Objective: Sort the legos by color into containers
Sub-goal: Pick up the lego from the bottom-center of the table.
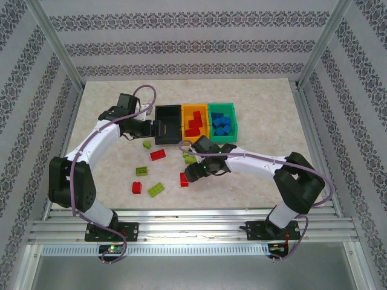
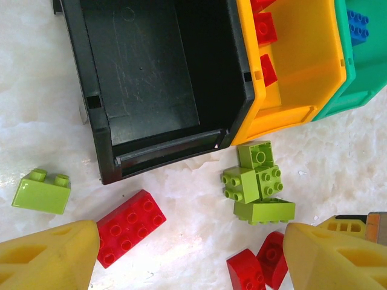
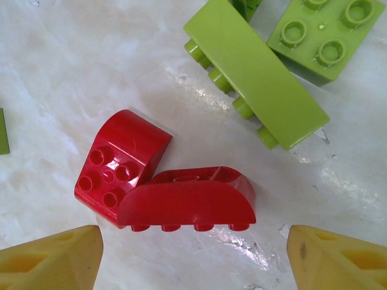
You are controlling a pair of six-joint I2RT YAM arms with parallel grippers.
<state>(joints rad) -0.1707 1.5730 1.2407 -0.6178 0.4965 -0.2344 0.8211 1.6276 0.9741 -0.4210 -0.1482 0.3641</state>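
Observation:
Three bins stand in a row: black and empty, orange-yellow with red legos, green with blue legos. My left gripper hangs open over the black bin's near side. Below it lie a flat red brick, a lime brick and a lime cluster. My right gripper is open, low over two curved red bricks that touch each other. They lie just ahead of its fingers, and nothing is held.
Loose on the table are more lime bricks and a red one at front left. A long lime brick lies on its side just past the red pair. Metal frame posts and patterned walls ring the table.

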